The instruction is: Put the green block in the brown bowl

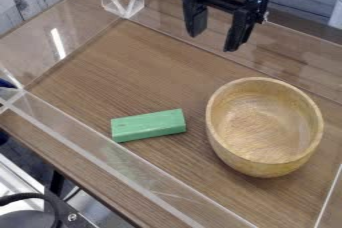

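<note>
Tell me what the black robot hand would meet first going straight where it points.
Probably the wooden tabletop: the open hand points down, and the round light-brown wooden bowl seems nearer the camera, off that line, though depth is unclear.

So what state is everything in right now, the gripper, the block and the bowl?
Gripper: open, pointing down above the table, holding nothing.
Green block: lying flat on the table, outside the bowl, not touching it.
Brown bowl: upright, its opening facing up, with nothing in it.
Table: bearing the block and the bowl, with clear plastic panels near its edges.
</note>
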`<action>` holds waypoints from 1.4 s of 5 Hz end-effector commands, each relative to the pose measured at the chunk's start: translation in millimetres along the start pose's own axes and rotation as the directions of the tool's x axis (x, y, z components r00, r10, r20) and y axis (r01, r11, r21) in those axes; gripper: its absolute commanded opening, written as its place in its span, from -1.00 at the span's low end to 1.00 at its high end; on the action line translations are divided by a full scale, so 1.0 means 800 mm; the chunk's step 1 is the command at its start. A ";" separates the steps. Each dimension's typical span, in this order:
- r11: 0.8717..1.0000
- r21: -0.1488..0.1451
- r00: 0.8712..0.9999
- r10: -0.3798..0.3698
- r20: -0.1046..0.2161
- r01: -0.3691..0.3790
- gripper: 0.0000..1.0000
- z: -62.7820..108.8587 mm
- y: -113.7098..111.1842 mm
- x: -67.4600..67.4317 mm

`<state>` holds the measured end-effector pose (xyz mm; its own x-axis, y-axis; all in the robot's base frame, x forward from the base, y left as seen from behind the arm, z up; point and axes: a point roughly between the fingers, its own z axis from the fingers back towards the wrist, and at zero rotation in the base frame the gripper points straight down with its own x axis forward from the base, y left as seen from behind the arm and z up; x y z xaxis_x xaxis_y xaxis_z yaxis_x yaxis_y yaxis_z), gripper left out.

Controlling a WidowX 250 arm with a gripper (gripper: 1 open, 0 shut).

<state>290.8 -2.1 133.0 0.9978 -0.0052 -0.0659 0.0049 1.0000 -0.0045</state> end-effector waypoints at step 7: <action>0.598 -0.006 0.597 -0.800 -0.062 0.801 1.00 -0.048 0.049 -0.064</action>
<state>232.4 34.8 83.5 0.5804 -0.8048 -0.1242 0.7975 0.5926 -0.1130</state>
